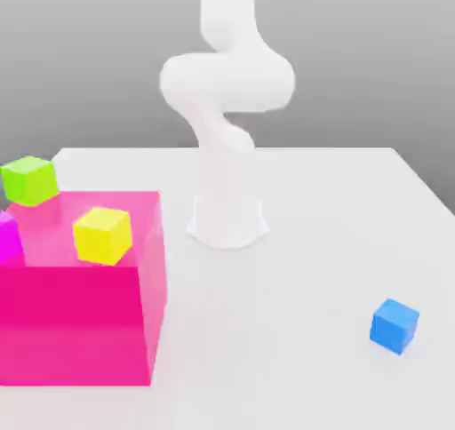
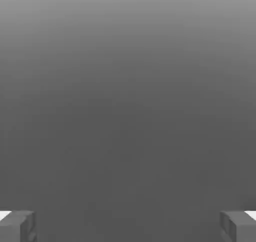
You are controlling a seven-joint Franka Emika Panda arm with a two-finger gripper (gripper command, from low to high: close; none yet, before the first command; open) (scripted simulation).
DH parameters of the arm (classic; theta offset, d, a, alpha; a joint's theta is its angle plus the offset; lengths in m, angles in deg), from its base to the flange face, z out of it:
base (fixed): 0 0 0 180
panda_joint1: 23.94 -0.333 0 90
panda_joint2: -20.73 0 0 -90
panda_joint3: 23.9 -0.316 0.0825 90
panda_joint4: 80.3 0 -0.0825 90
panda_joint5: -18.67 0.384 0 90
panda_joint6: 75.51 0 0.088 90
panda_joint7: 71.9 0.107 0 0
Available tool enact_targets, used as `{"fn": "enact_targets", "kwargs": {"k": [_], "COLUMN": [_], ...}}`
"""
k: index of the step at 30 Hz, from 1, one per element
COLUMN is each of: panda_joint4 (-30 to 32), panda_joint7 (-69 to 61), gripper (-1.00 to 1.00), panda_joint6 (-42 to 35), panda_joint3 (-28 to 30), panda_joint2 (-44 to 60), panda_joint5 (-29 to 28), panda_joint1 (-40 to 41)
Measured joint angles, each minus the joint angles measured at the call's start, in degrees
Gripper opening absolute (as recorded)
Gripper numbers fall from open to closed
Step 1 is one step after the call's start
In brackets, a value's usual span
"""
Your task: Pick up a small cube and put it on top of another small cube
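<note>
Blue cube on table, fingers spread elsewhere

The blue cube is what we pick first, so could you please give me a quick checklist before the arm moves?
1. Blue cube alone on the white table, nothing touching it: ok.
2. End effector open, nothing between its fingertips: ok.
3. End effector above the blue cube: not ok; the hand view has no cube in it.
4. Yellow cube top face free: ok.
5. What the yellow cube rests on by the pink block: cannot tell.
</note>
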Motion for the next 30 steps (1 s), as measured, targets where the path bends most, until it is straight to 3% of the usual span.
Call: {"fn": "enact_targets", "kwargs": {"k": [9, 15, 22, 28, 29, 30], "panda_joint4": [7.27, 12.06, 17.64, 16.32, 16.07, 16.07], "panda_joint7": [-6.33, -8.33, -4.88, 0.28, 0.74, 0.74], "gripper": [0.0, 0.0, 0.0, 0.0, -1.0, -1.0], "panda_joint6": [9.8, 16.34, 24.01, 33.4, 34.49, 34.49], "panda_joint3": [-4.5, -9.27, -12.47, -6.58, -5.8, -5.8], "panda_joint2": [19.0, 31.42, 46.19, 58.69, 60.03, 60.03], "panda_joint5": [4.1, 3.82, -4.57, -12.04, -12.59, -12.59], "panda_joint1": [-9.77, -14.76, -21.71, -26.81, -27.47, -27.47]}}
